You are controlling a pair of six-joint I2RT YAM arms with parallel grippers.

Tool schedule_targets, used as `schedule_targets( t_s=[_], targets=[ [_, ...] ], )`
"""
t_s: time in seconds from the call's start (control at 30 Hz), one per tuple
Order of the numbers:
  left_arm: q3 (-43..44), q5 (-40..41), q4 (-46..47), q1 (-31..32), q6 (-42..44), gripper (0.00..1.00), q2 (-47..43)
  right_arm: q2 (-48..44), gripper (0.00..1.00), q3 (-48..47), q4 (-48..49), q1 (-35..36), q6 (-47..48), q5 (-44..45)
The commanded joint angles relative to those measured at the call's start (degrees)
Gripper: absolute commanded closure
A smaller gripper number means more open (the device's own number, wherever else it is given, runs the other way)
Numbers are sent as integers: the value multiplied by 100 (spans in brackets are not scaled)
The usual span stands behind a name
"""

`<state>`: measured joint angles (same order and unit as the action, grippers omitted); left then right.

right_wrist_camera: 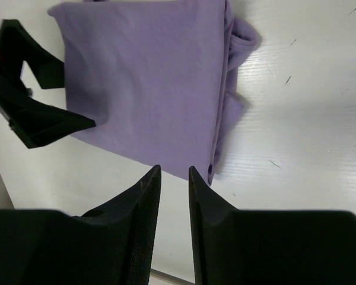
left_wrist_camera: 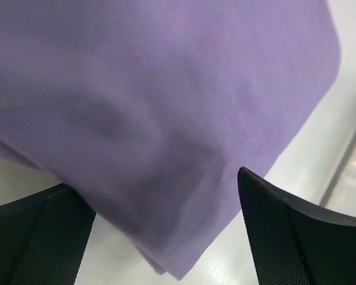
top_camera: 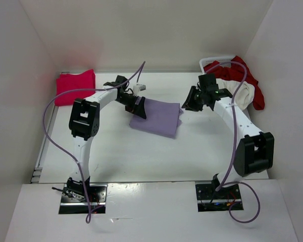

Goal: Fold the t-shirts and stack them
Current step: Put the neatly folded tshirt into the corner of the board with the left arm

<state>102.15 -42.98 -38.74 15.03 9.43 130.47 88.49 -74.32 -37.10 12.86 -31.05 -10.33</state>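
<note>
Four shirts are spread over a white table boxed in by plain white walls, with the two arms reaching in from the near edge. Nothing stands between either arm and the cloth in the middle. A purple cable loops out beside the left arm, over the magenta-pink shirt.

At the far right corner sits a white basket, of which I can only make out the rim and handle. The dark red t-shirt is heaped over it and hangs down its side, and the cream white t-shirt is bunched against the red one. How much of either is inside the basket I cannot tell.

The lavender t-shirt lies folded into a rough rectangle at mid-table, with a sleeve end poking out on one side. The magenta-pink t-shirt lies folded at the far left corner, well apart from both grippers.

The left gripper is over the lavender shirt's left edge, its jaws spread wide. The cloth's corner runs between the fingers, but nothing is pinched. The right gripper sits just off the shirt's right edge with only a narrow slit between its fingers, and it holds nothing. The folded hem lies just beyond its tips.
</note>
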Motion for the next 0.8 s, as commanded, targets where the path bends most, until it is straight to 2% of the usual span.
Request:
schedule_targets(
  t_s=[0.0,0.1,0.13,0.23,0.33,0.47,0.6,0.67,0.77],
  targets=[
    [-125,-280,-266,281,-161,0,645,-367,69,67,-52,-126,11,-40],
    [-239,-342,-134,334,-283,16,830,-438,68,6,-104,-179,11,-92],
    [-300,-395,-64,334,-406,26,891,-516,68,-47,-104,-179,11,-92],
    [-301,-395,-11,334,-530,44,1084,-657,68,-47,-157,-240,11,-92],
    [-47,-317,-11,334,-582,100,1305,-797,68,-47,-218,-363,-41,-92],
    [226,-316,-11,334,-644,100,1305,-921,68,75,-271,-477,-42,-92],
    [148,-45,173,334,-504,100,500,-983,68,190,-271,-539,-94,-92],
    [95,367,279,334,-320,100,173,-983,68,190,-210,-539,-94,-92],
    [244,1561,174,282,-13,100,-302,-912,68,138,-70,-591,-94,-144]
  ],
)
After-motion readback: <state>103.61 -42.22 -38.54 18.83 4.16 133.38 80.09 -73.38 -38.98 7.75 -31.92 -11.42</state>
